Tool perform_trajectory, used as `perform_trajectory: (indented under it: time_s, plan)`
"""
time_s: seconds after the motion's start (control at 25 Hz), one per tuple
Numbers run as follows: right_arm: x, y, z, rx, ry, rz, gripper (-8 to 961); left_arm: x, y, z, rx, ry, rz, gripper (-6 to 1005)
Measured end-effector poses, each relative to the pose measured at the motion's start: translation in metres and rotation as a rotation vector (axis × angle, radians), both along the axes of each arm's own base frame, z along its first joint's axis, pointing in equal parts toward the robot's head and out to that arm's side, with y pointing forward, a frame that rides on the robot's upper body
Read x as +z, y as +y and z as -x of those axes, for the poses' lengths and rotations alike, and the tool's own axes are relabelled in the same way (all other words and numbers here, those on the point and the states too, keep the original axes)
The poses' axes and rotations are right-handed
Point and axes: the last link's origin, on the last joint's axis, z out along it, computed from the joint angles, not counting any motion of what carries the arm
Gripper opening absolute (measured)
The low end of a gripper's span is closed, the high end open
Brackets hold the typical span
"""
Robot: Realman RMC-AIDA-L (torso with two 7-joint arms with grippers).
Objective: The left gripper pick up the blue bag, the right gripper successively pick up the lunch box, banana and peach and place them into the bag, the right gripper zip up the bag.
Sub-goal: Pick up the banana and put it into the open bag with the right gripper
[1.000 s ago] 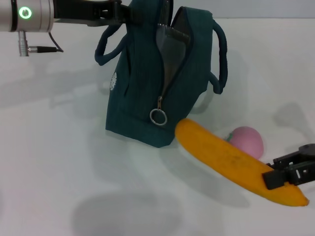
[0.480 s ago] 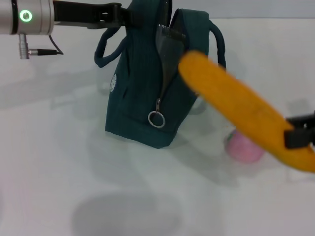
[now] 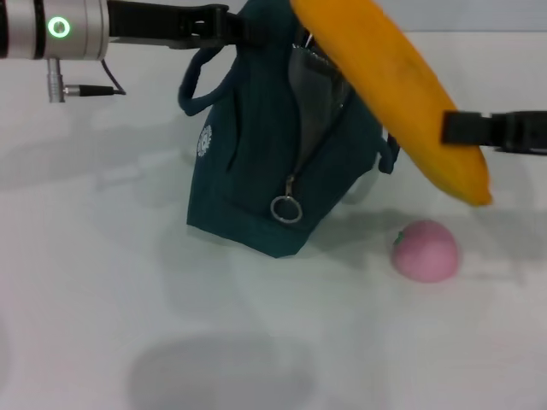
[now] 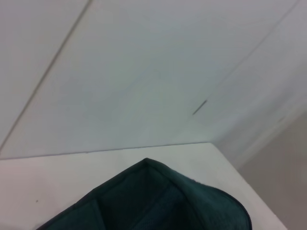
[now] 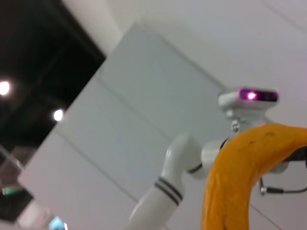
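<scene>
Banana (image 3: 393, 94) has risen higher above the desk (image 3: 102, 299) in the last second and now hangs tilted over the blue bag (image 3: 256, 171), far tip at the unzipped mouth, because my right claw (image 3: 466, 128) is clamped on its lower end to feed it in tip-first. Left claw (image 3: 224, 26) is closed on the bag's top edge, holding it upright and open for the drop. Peach (image 3: 426, 250) sits on the desk just right of the bag; I can't see the lunch box, probably inside already.

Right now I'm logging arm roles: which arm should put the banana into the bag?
Right. The right gripper already grips the banana above the open blue bag; the left gripper is occupied holding the bag's top.
</scene>
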Motion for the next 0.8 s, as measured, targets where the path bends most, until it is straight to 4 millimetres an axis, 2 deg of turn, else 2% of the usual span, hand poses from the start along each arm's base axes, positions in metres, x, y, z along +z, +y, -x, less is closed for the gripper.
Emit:
perform_trajectory:
  time_s: [0.2,0.52,0.8]
  plan:
    - [-0.02,0.002,0.0,-0.091,0.034,0.039,438,0.001,0.0,-0.002,-0.018,0.002,0.0,49]
    - [-0.051,-0.005,-0.015,-0.263,0.059,0.093,438,0.001,-0.001,0.001,-0.031,0.01,-0.004,49]
    - [-0.064,-0.016,-0.028,-0.379,0.102,0.129,439,0.001,-0.004,0.006,-0.029,0.013,0.0,49]
